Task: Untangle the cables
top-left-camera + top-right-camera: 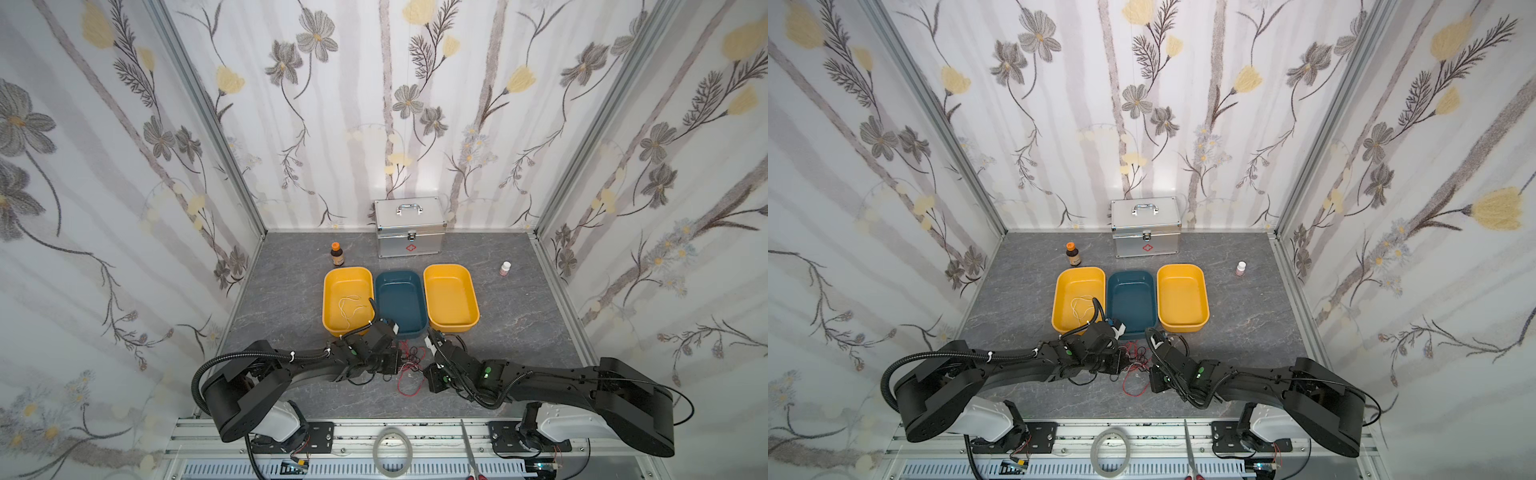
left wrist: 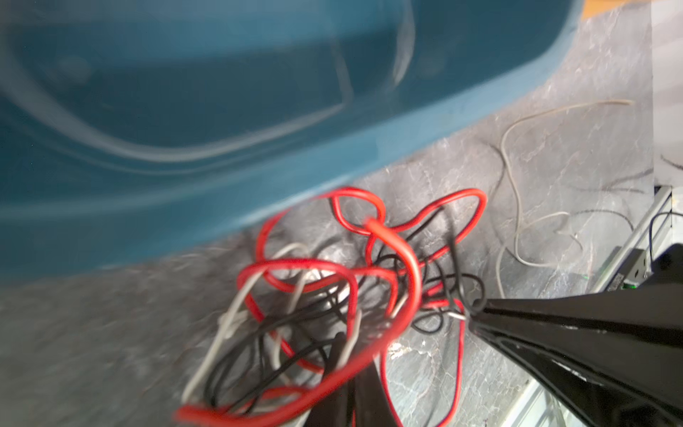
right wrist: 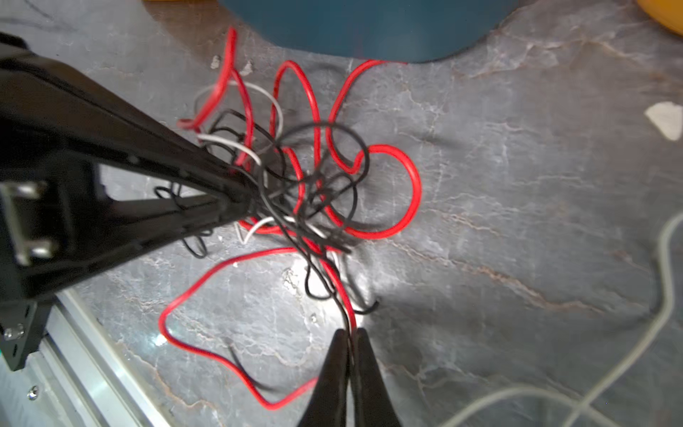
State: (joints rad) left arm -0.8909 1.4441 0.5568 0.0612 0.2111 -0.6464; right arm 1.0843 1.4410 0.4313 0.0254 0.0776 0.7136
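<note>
Sitting just beyond the cables [image 3: 314,185] is a teal bin [image 1: 401,299].

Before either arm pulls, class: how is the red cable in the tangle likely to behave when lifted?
Probably floppy: the red cable lies in loose curls. Likely light, being so thin. It may drag the black cables along, since they loop through it.

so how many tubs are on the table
3: yellow plastic tub on the left, teal plastic tub in the middle, second yellow plastic tub on the right; none look hidden.
</note>
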